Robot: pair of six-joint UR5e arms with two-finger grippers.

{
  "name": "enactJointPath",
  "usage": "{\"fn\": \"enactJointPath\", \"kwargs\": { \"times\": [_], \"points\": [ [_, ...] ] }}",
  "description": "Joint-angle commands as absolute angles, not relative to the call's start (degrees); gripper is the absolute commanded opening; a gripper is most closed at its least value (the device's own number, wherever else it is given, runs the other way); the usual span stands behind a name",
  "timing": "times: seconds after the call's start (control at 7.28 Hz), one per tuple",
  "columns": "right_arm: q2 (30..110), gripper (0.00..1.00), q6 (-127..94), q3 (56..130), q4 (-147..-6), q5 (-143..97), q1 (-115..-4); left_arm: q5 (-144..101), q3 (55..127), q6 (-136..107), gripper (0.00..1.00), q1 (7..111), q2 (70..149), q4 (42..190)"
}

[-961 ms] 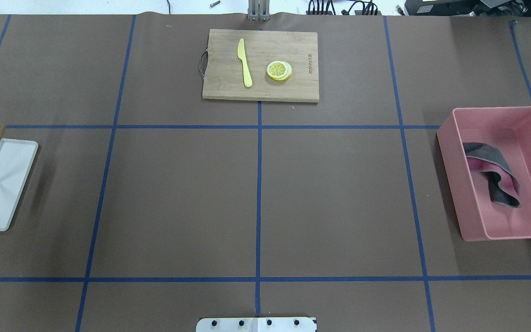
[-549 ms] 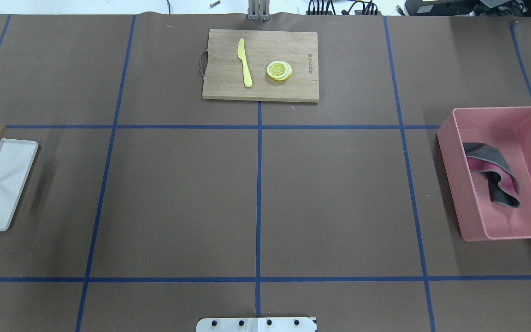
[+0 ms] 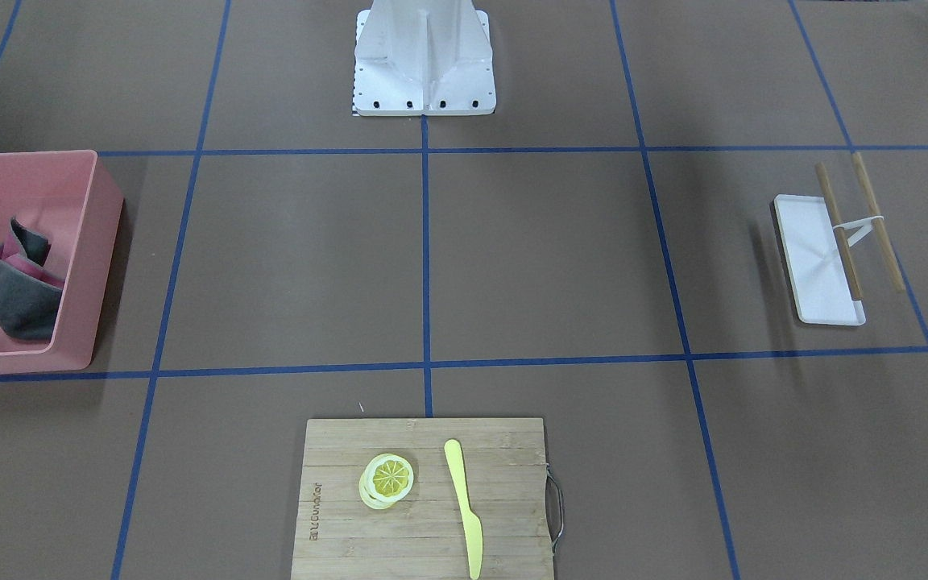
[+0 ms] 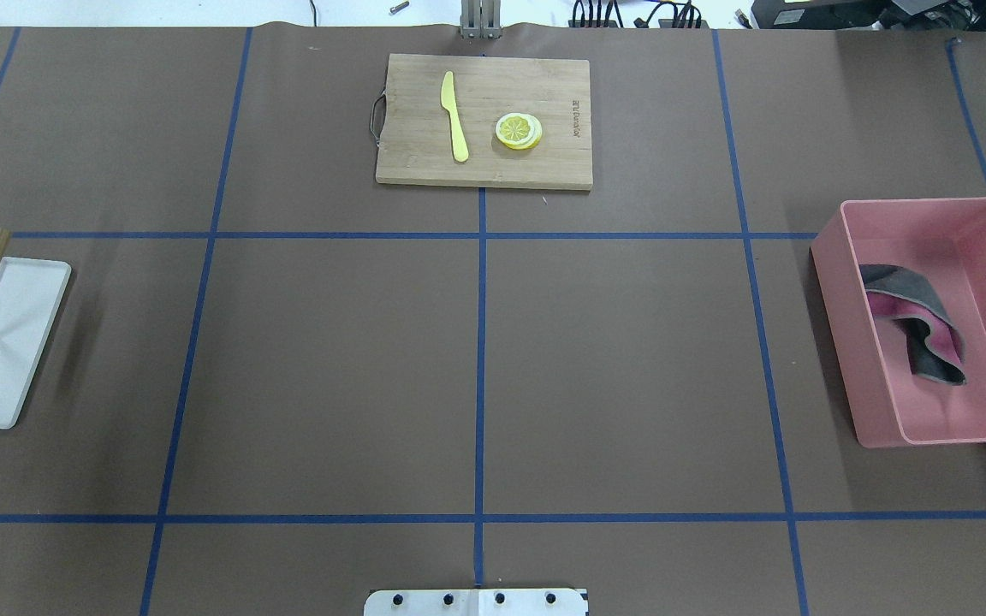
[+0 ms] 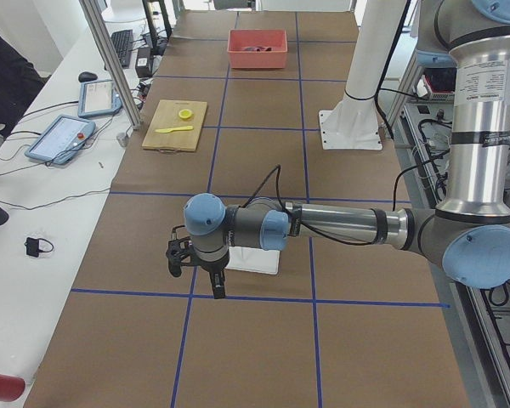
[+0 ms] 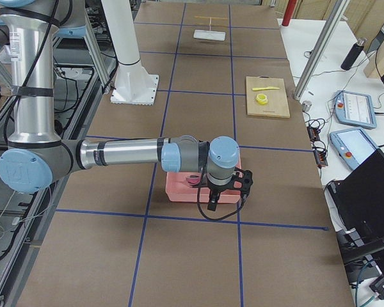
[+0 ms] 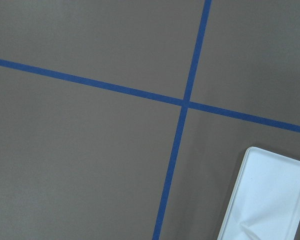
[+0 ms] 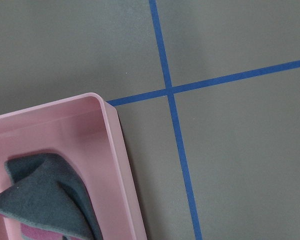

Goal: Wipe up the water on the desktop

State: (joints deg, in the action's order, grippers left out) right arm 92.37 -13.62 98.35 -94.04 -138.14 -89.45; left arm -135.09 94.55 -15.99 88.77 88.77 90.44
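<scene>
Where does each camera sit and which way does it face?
Front-facing: across the desktop, facing the robot; base at top.
Overhead: behind robot, looking forward; base edge only.
Exterior left: robot's left end; left tool near.
Exterior right: opposite end; right tool near.
Left wrist: downward, white tray; no body.
Right wrist: downward, pink bin, cloth; no body.
Shared: front-facing and overhead both show cutting board.

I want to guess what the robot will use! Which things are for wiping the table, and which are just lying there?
For the job: large matte brown desktop with blue tape lines; folded grey-and-pink cloth; pink plastic bin holding it.

Just lying about: bamboo cutting board; yellow plastic knife; yellow lemon slices; white rectangular tray; two wooden sticks.
</scene>
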Motion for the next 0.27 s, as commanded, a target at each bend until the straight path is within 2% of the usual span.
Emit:
{"fn": "enactJointPath", "kwargs": {
  "times": [0.0,0.14],
  "points": [
    [92.2,1.0,-13.6,98.5,-94.0,-137.4,-89.5,-135.0,94.7,-16.0,0.98,88.8,88.8,90.4],
    [92.2,1.0,-13.6,98.5,-94.0,-137.2,-89.5,-135.0,94.6,-16.0,0.98,88.8,88.8,90.5]
  ]
}}
